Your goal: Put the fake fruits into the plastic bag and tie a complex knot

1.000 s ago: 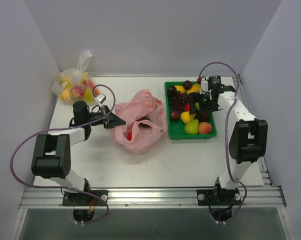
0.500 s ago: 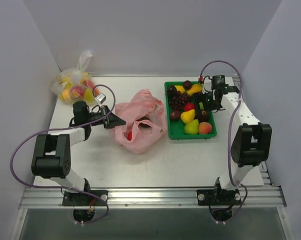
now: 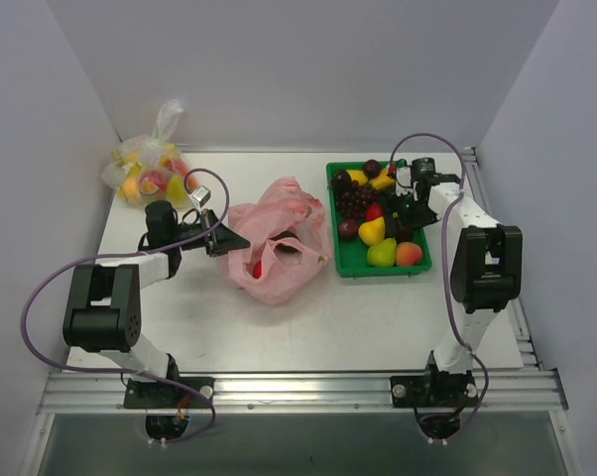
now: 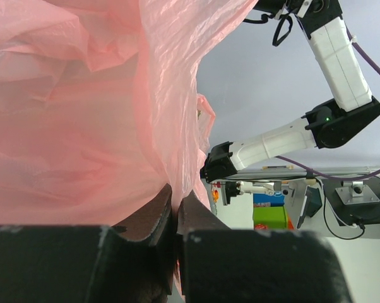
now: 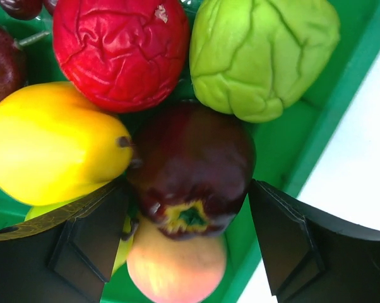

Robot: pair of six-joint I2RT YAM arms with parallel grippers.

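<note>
The right gripper (image 5: pixel 187 199) hangs open astride a dark red apple (image 5: pixel 190 151) in the green tray (image 5: pixel 316 120). It should close squarely across the apple's widest part, clear of the yellow pear (image 5: pixel 51 142). The left gripper (image 4: pixel 175 214), clamped on the edge of the pink plastic bag (image 4: pixel 83 113) mid-table, holds its mouth open.

Bright, even light; soft shadows, sharp focus.
</note>
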